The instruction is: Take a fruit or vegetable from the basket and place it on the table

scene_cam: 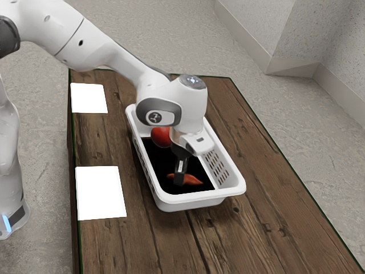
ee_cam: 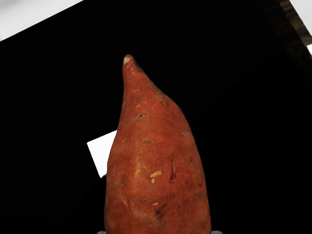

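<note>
Honestly, the gripper looks clamped round the sweet potato's fat part, pointy end toward the exterior view's 3 o'clock; should be stiff, hefty, maybe rolly.

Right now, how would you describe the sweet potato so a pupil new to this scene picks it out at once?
On the wooden table stands a white basket. Inside it, at the end effector, is the sweet potato. It is long, orange-red and tapers to a point, while its red neighbour is round.
</note>
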{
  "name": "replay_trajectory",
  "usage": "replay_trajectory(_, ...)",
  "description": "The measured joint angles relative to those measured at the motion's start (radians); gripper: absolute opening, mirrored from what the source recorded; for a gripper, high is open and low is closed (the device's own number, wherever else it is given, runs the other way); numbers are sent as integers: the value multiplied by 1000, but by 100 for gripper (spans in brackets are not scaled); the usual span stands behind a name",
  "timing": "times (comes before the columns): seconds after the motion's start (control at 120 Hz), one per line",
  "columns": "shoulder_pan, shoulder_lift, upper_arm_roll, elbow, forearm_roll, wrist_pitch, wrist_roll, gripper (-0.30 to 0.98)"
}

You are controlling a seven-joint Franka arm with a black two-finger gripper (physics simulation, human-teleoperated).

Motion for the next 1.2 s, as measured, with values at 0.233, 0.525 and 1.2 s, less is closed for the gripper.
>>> replay_trajectory(0.233, 0, -7, -5, 11, 14, 7, -31, 10)
replay_trajectory(0.525, 2, -43, 8, 171, 73, -92, -81, 12)
replay_trajectory(1.2, 199, -53, 266, 379, 148, -447, -159, 9)
